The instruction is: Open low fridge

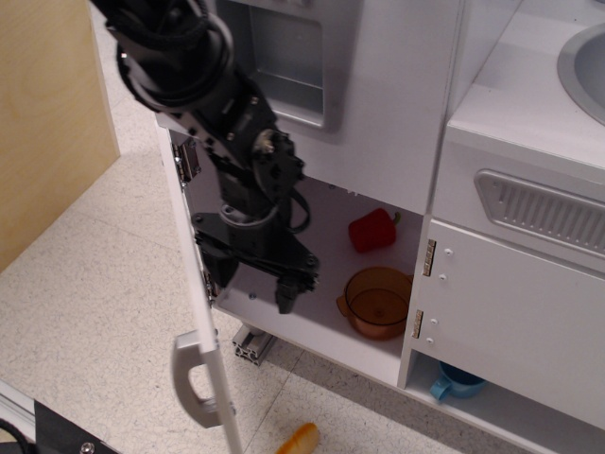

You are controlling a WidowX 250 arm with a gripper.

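The white toy kitchen point(397, 123) is filling the upper and right parts of the frame, with the low fridge point(326, 274) sitting in its lower centre. Its door point(203, 312) is standing swung far out to the left, seen almost edge-on, so the compartment is lying fully exposed. The black robot arm point(203, 95) is reaching down from the upper left and crossing in front of the opening, its end effector point(260, 270) hanging just inside the door edge near the compartment floor. The end effector is open. The silver-grey handle point(194, 378) is showing at the lower left, apart from the end effector. Inside, an orange bowl point(378, 301) and a red pepper point(371, 230) are resting on the fridge floor. Despite the wide gap, the opening is not yet done, with the arm still having to push the door further left.
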